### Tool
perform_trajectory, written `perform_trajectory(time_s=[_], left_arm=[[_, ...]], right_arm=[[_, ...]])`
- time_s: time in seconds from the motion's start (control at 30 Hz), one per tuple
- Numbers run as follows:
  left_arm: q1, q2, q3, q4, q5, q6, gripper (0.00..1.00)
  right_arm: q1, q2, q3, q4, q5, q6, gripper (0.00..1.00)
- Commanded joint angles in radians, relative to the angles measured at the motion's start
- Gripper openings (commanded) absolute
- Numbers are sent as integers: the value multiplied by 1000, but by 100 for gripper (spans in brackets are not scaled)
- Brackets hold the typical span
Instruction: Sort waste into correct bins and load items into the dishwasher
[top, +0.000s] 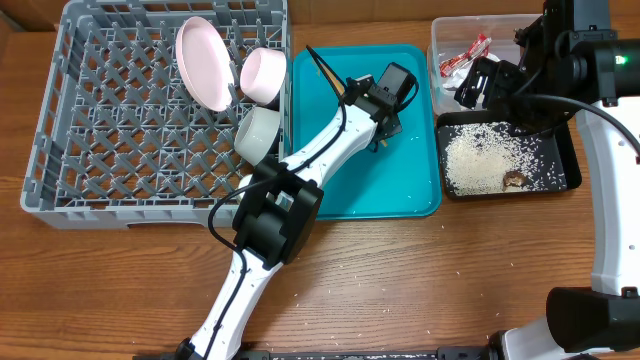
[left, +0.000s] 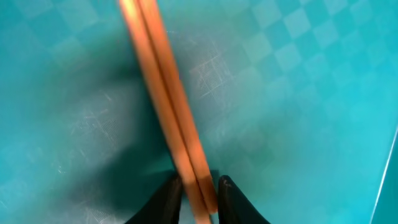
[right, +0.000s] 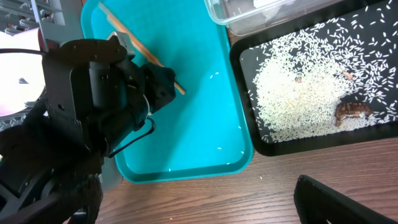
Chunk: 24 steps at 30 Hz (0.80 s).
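The pair of wooden chopsticks (top: 326, 72) lies slanted on the teal tray (top: 400, 180). My left gripper (top: 383, 100) is low over their near end. In the left wrist view the chopsticks (left: 165, 99) run between the black fingertips (left: 166, 198), and my left gripper (left: 198, 198) is closing on them. My right gripper (top: 488, 85) hovers open and empty above the clear tub (top: 455, 30), which holds the red-and-white wrapper (top: 465, 58). The black tray (top: 570, 165) holds rice (top: 480, 158) and a brown lump (top: 514, 180). The grey rack (top: 90, 150) carries a plate (top: 203, 62) and two bowls (top: 264, 74).
A few rice grains lie on the teal tray (right: 186, 124) and on the wooden table (top: 420, 280) in front. The left arm (top: 280, 210) crosses from the table's front over the rack's corner. One finger (right: 339, 199) of the right gripper shows above the table.
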Motion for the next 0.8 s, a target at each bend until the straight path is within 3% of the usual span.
perform_trajectory(time_s=[0.0,0.47,0.77], left_arm=[[-13,145,-65,-71,126,5,21],[-14,143,-65,-296,231,4,21],[-19,143,-65,-375,272,5,40]], right_arm=[[5,-9,-4,5,8,-3,100],[5,-9,-4,5,8,-3,100],[5,-9,-4,5,8,-3,100]])
